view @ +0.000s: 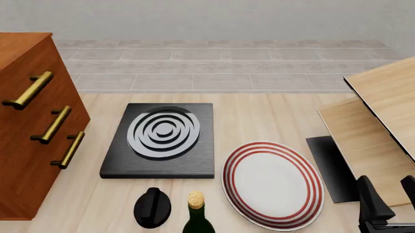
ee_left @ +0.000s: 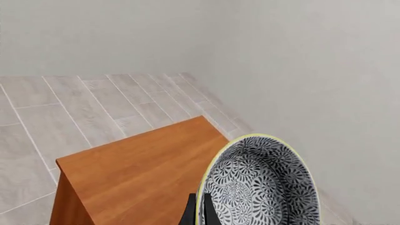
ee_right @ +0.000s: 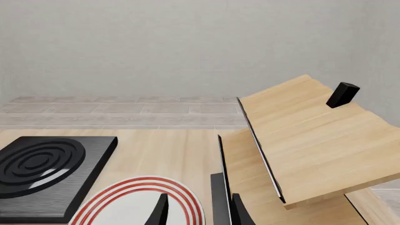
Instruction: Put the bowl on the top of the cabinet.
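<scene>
Patterned bowl held over the cabinet top, seen from the left wrist.

In the left wrist view the left gripper [ee_left: 198,212] is clamped on the yellow-gold rim of the round black-and-white floral bowl [ee_left: 259,183], which stands on edge at lower right, above the flat top of the reddish-brown wooden cabinet [ee_left: 140,171]. In the front view that cabinet fills the left edge, its three brass bar handles [view: 54,124] showing; the right gripper [view: 389,198], fingers apart and holding nothing, hangs at lower right beside the white red-ringed plate [view: 273,184].
</scene>
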